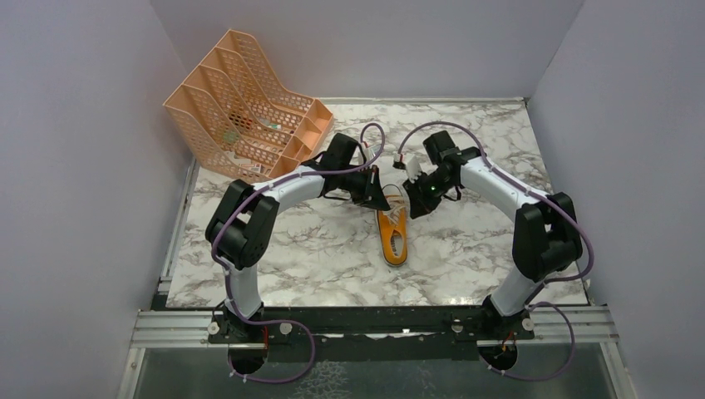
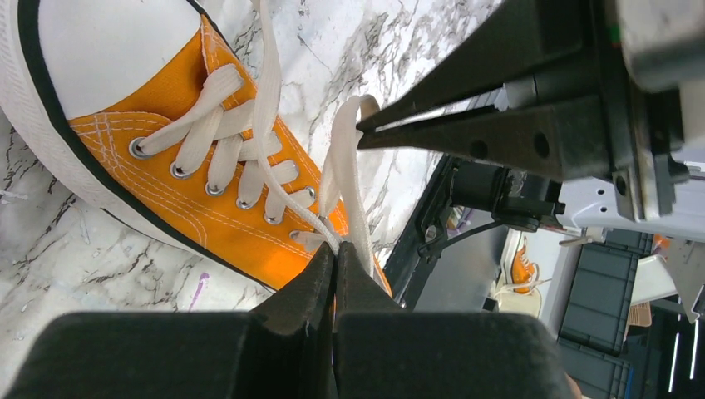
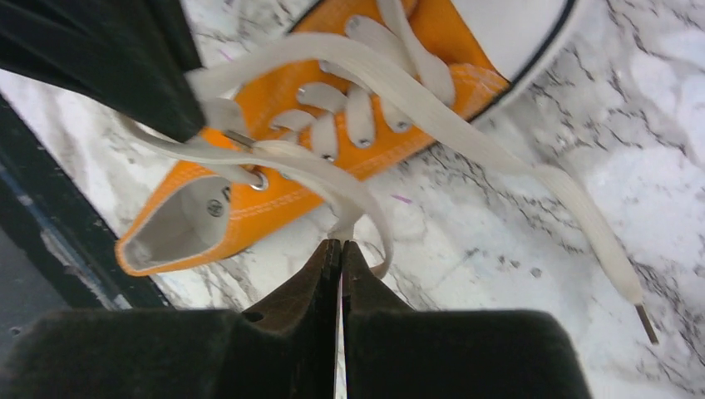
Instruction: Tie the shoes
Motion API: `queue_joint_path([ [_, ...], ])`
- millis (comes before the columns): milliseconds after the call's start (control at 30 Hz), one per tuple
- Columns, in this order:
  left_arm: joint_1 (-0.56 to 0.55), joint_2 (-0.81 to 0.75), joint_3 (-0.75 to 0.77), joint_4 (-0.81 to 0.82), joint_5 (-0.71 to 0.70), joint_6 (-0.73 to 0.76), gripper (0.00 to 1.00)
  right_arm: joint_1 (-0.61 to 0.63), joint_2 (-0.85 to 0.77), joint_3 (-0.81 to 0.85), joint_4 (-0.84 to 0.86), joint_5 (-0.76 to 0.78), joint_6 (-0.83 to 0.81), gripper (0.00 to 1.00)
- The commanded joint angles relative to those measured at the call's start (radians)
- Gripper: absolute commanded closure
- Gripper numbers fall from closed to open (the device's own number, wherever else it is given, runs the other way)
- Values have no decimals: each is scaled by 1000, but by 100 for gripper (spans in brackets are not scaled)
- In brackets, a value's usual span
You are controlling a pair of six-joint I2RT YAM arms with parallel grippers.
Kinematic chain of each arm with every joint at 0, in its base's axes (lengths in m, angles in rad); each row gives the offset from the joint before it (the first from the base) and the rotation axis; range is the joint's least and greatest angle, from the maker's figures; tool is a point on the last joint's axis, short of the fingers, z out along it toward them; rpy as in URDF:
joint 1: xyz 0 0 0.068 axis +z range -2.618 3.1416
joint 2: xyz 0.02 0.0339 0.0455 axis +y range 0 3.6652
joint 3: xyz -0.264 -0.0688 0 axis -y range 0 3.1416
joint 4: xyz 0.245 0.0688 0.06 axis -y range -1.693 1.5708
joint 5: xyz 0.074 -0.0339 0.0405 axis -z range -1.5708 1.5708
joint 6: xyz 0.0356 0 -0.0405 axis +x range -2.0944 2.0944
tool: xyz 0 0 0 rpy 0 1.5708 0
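Your left tool (image 2: 335,253) has its tips pressed together on a strand of the long white laces (image 2: 266,83), just above the eyelets of the small orange canvas sneaker with white toe cap (image 1: 393,235). Your right tool (image 3: 341,249) is pinched almost closed as well, with a folded bit of lace caught at its tips. That sneaker lies in the middle of the marble table (image 1: 316,249), toe pointing away from the bases, directly beneath both wrists. You look to be forming the knot, so draw the two strands apart evenly and low. A lopsided tug will likely drag or tip the light shoe, and a slack pinch lets the flat lace slide out. Both arms reach forward with elbows bowed outward, forearms angling inward so the tools meet nose to nose over the laced front of the shoe.
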Motion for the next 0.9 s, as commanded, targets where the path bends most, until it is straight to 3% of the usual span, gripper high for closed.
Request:
queue_joint_path([
  [0,-2,-3,4,11,0,-7,100,-7,-40,4,94,148,15,89],
  [167,-2,11,9,-1,-15,-21,100,-7,-21,85,57,275,105,59],
  [233,-2,15,13,-1,-23,-30,100,-7,-58,97,18,340,181,41],
  [300,-2,21,20,-3,-25,-36,100,-7,-118,80,11,454,337,18],
  [400,-2,23,24,-3,-27,-38,100,-16,-171,86,-41,458,546,0],
  [500,0,26,26,-5,-24,-36,100,-22,-223,7,13,367,723,0],
  [567,-1,26,26,-5,-24,-36,100,-46,-246,-65,127,242,827,8],
  [700,-1,29,29,-5,-22,-39,100,-97,-199,-110,275,90,1005,43],
  [867,-1,51,49,-5,-18,-59,100,-100,-123,-102,311,111,909,48],
])
